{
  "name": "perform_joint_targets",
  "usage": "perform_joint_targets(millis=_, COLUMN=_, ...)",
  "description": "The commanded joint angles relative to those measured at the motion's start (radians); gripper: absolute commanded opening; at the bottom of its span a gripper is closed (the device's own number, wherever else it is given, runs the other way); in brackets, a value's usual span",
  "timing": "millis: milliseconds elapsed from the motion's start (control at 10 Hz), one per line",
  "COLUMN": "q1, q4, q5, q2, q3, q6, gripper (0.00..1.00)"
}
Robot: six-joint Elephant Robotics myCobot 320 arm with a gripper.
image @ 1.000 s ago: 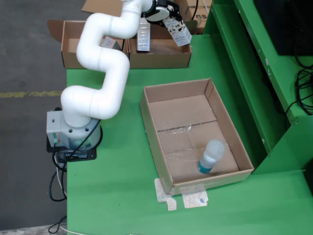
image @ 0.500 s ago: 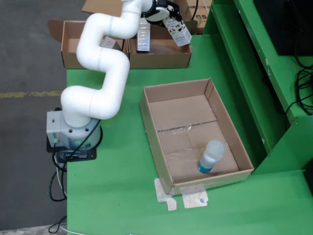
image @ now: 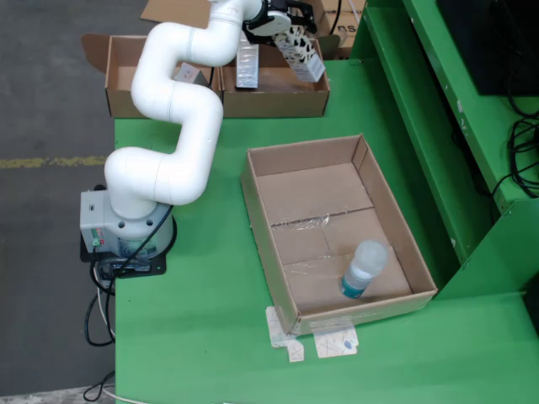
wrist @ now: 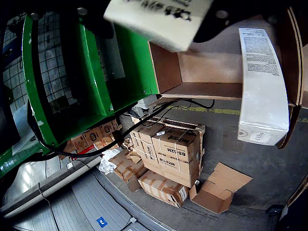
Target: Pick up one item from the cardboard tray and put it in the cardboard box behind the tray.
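I see a white carton dropping from my open gripper into the cardboard box; its long axis slants down toward the overhead view's right; a bottle lies in the tray.

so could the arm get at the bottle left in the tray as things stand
Probably yes: the gripper is open, having just let go of a white carton over the back box. The way looks free; the bottle stands alone in the open-topped tray.
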Motion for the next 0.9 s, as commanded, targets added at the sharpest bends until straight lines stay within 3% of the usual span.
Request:
perform_joint_targets(millis=0, q1=0.001, q4=0.013, q5=-0.012, q2=0.030, q3=0.031, q6=0.001, gripper=0.90)
perform_joint_targets(millis=100, q1=0.001, q4=0.013, q5=-0.012, q2=0.030, q3=0.031, q6=-0.002, gripper=1.00)
perform_joint_targets(millis=800, q1=0.001, q4=0.013, q5=-0.012, q2=0.030, q3=0.031, q6=0.003, gripper=1.00)
